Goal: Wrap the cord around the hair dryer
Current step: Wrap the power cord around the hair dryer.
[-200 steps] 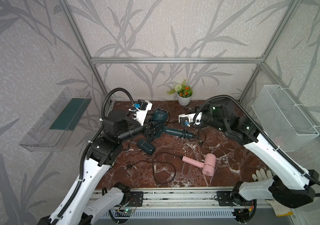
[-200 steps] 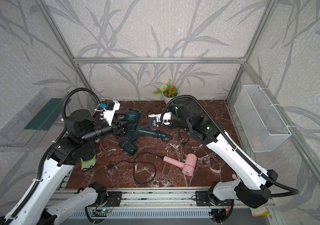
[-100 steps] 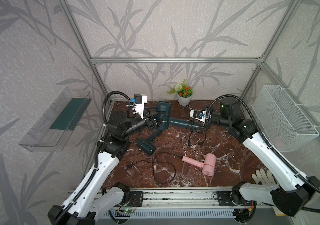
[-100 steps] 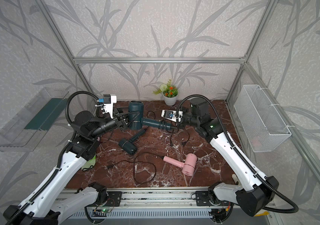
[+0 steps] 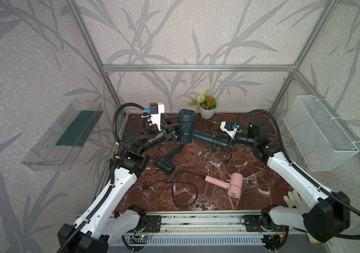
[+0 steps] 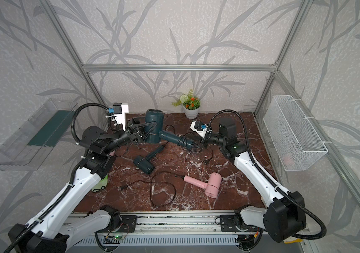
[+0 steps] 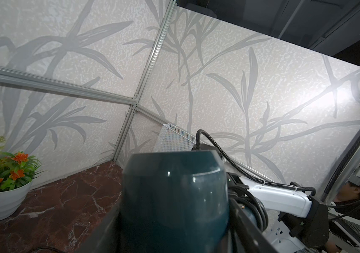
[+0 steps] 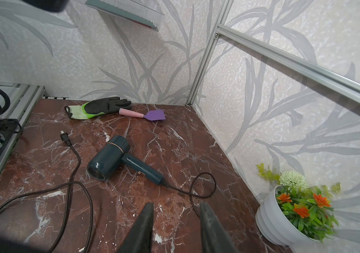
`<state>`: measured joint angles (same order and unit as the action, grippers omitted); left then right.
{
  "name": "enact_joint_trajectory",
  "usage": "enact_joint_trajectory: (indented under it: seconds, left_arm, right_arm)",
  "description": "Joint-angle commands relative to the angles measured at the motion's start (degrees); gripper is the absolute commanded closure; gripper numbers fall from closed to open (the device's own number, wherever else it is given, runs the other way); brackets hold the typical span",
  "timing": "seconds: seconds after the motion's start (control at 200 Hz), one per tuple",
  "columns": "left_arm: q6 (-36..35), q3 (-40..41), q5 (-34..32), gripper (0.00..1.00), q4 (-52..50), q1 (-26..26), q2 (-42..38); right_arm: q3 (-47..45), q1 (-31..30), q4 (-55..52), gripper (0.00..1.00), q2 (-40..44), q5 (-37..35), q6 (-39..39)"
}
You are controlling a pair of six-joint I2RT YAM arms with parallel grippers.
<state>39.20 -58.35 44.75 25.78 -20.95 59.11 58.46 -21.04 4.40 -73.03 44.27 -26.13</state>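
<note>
A large dark teal hair dryer (image 5: 186,119) (image 6: 154,124) hangs above the back of the table. My left gripper (image 5: 179,131) (image 6: 146,131) is shut on its head, which fills the left wrist view (image 7: 174,197) between the fingers (image 7: 247,227). The black cord (image 5: 218,141) (image 6: 184,141) (image 7: 255,208) is coiled round the handle's end. Its loose tail drops to a plug (image 5: 226,161) on the table. My right gripper (image 5: 232,143) (image 6: 204,143) (image 8: 175,210) stands just off the handle's end, open, with nothing between its fingers.
A small teal dryer (image 5: 163,162) (image 8: 109,162) and a pink dryer (image 5: 233,186) lie on the table with loose cords (image 5: 183,188). A plant pot (image 5: 207,109) stands at the back. A wire basket (image 5: 319,135) hangs right and a shelf (image 5: 65,135) left. Gloves (image 8: 100,107) (image 5: 295,199) lie near the edges.
The large dryer has been raised and carried toward the back. My right gripper, shut at the handle's end before, has opened and drawn slightly away from it.
</note>
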Motion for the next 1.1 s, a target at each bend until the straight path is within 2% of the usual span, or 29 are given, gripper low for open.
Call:
enact_joint_trajectory:
  seconds: [0.0,0.315,0.475,0.555,0.69,0.77,0.88,0.995,1.095]
  left_arm:
    - [1.47,-3.06,0.73,1.0,5.05,-0.13,-1.38]
    - [2.46,-5.78,-1.94,1.0,5.43,0.02,-0.49]
    - [2.46,-7.02,-3.04,1.0,5.26,0.03,-0.2]
    - [2.37,-7.39,-3.85,1.0,4.99,0.03,-0.14]
    - [1.94,-7.74,-5.15,1.0,4.77,0.19,0.06]
    - [1.93,-8.02,-5.77,1.0,4.84,0.3,0.39]
    - [2.11,-8.13,-6.64,1.0,5.55,0.62,0.59]
    - [2.6,-8.1,-7.49,1.0,6.21,1.05,0.95]
    - [2.98,-8.1,-8.88,1.0,6.56,1.56,1.01]
  right_arm:
    - [-3.0,0.05,9.72,0.61,0.44,2.79,5.33]
    - [-15.82,0.13,28.06,0.58,-1.99,0.69,11.13]
    - [-21.27,0.21,31.97,0.58,-1.86,-0.37,12.83]
    - [-24.09,0.21,33.92,0.53,-1.46,-0.64,14.36]
    - [-27.39,0.15,34.18,0.31,-0.14,-2.04,15.54]
    - [-28.13,0.12,33.82,0.25,0.0,-3.13,16.2]
    - [-28.22,-0.19,32.35,0.22,-0.84,-4.35,15.84]
    - [-27.46,-1.47,30.33,0.28,-2.57,-4.5,14.97]
    - [-27.85,-2.56,28.95,0.27,-2.86,-6.24,14.4]
